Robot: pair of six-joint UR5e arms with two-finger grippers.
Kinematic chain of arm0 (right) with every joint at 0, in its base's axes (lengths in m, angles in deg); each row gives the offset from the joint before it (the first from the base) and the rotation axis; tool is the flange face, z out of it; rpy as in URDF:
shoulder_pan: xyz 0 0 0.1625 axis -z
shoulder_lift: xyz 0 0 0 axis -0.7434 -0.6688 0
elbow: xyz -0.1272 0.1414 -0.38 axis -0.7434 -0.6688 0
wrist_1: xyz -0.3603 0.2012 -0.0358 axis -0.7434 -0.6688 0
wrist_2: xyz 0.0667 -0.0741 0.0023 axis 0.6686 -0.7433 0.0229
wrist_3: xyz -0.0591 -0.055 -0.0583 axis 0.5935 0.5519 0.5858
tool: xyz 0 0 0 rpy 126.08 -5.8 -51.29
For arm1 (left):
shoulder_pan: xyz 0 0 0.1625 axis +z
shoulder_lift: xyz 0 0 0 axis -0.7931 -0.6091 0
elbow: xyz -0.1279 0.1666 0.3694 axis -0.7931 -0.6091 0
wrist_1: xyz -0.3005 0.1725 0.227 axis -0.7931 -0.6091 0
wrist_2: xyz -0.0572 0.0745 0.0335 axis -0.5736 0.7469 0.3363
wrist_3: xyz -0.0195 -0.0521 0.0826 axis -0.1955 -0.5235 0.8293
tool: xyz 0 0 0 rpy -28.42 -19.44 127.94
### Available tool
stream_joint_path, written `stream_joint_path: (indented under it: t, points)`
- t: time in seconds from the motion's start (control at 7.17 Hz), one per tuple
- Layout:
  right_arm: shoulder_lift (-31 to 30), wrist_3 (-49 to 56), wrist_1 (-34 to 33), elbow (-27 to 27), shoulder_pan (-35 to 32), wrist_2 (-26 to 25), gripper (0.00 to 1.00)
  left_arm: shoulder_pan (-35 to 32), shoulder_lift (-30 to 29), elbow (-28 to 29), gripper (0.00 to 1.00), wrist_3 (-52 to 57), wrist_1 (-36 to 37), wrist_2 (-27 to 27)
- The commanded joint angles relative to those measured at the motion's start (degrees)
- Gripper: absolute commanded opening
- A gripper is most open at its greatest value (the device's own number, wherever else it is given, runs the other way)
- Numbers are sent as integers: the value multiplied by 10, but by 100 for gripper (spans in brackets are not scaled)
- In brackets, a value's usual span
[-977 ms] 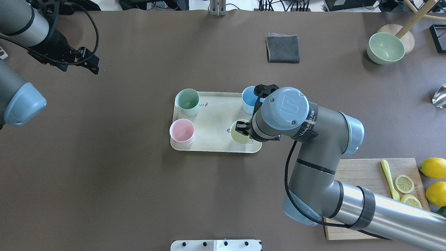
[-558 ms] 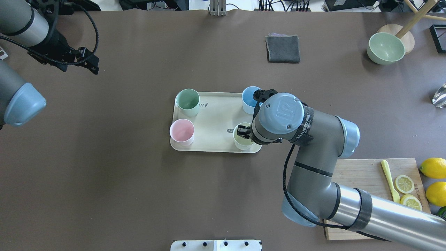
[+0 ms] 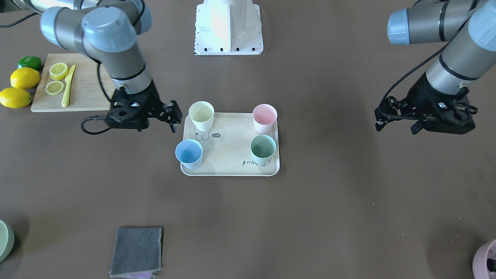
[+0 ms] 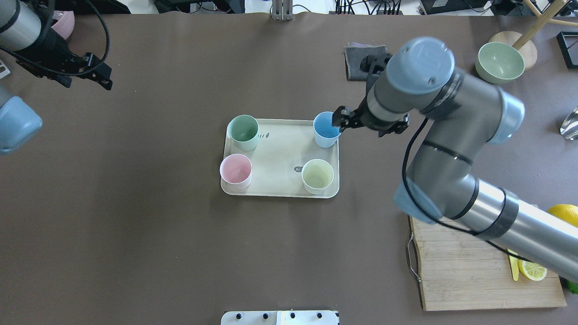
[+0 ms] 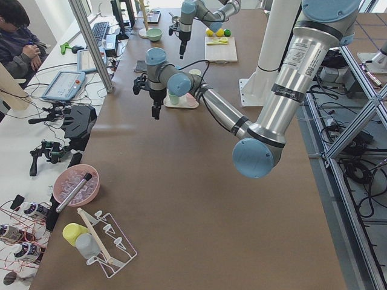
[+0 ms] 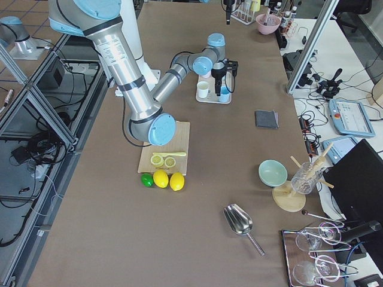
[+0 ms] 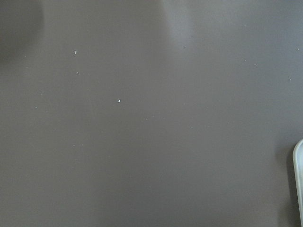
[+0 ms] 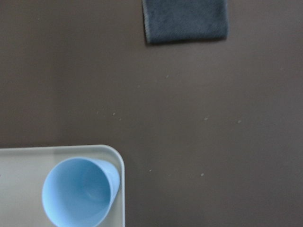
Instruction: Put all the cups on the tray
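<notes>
The cream tray [image 4: 280,149] lies mid-table and holds all four cups upright. In the overhead view the mint green cup [image 4: 243,132] is far left, the pink cup [image 4: 235,170] near left, the blue cup [image 4: 326,129] far right and the yellow cup [image 4: 317,176] near right. My right gripper [image 4: 343,121] hangs open and empty above the tray's far right corner, beside the blue cup; in the front view [image 3: 170,115] it is just off the tray's edge. My left gripper [image 4: 100,74] is open and empty, far off to the left. The right wrist view shows the blue cup [image 8: 78,191].
A grey cloth [image 3: 136,250] lies beyond the tray. A pale green bowl [image 4: 499,62] sits at the far right. A wooden cutting board [image 4: 474,280] with lemon slices and a yellow knife is near right, with lemons [image 3: 23,79] beside it. A mauve pot [image 3: 484,259] stands far left.
My right gripper let go of the yellow cup, which now stands free on the tray, then rose and moved away toward the blue cup. My left arm drew back a little to the left.
</notes>
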Motion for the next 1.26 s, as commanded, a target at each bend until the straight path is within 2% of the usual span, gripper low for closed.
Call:
stream_joint_path:
  t: [0.0, 0.28, 0.42, 0.56, 0.7, 0.84, 1.12]
  points:
    - [-50, 180, -36, 19, -135, 85, 100, -79, 71, 2, 98, 138, 5, -12]
    - [-127, 394, -39, 4, -245, 121, 100, -207, 89, 10, 98, 383, 143, -13]
    - [-153, 505, -77, -4, -293, 123, 100, -257, 121, 29, 98, 495, 178, -12]
    - [-184, 615, -100, -27, -353, 136, 100, -300, 146, 56, 98, 551, 176, -15]
    - [-207, 690, -102, -71, -405, 170, 100, -312, 165, 68, 98, 555, 181, -26]
    - [-264, 727, -97, -85, -415, 161, 100, -312, 202, 68, 98, 551, 158, -26]
    - [-294, 719, -95, -99, -417, 148, 100, -312, 211, 72, 98, 459, 132, -27]
